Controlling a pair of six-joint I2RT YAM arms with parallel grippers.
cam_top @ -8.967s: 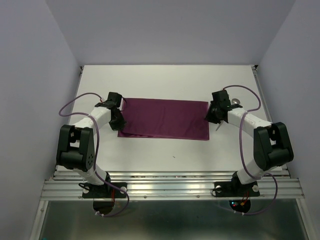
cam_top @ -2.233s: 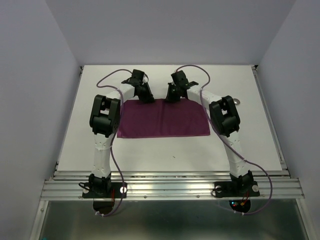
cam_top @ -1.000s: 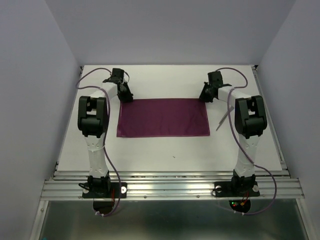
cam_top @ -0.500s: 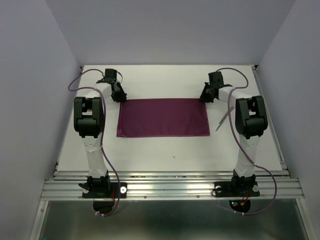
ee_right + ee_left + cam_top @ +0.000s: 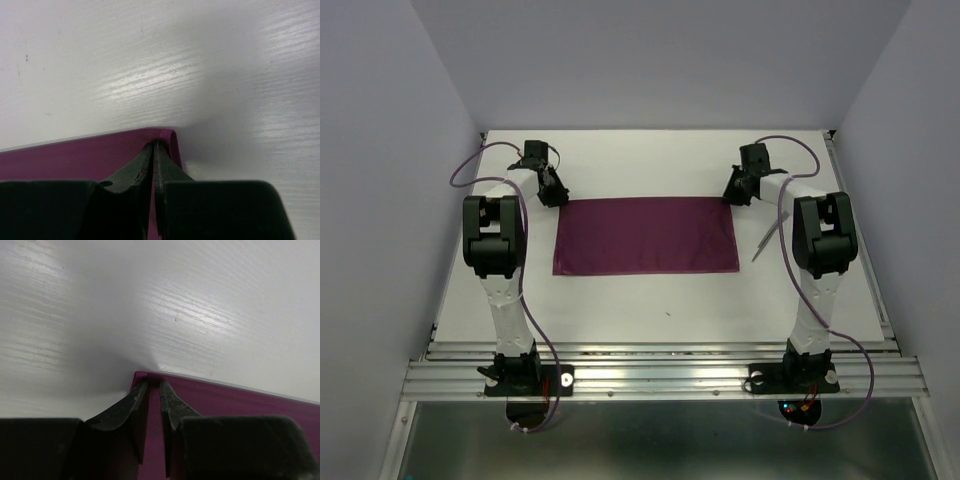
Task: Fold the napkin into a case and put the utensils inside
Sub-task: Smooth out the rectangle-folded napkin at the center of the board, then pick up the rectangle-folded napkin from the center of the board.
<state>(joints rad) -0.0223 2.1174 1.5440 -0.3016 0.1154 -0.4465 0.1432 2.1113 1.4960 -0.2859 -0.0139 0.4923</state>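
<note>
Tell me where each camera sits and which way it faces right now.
Top external: above and behind the bases, looking down on the table and napkin; both arms show.
Left wrist: on the left arm, looking past the left tool at the napkin's far-left corner.
Right wrist: likewise past the right tool at its far-right corner.
Shared: both wrist views see napkin and table.

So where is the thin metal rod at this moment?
In the top view, the rod lies on the table on the right side, just beyond the right edge of the napkin and beside the right arm.
</note>
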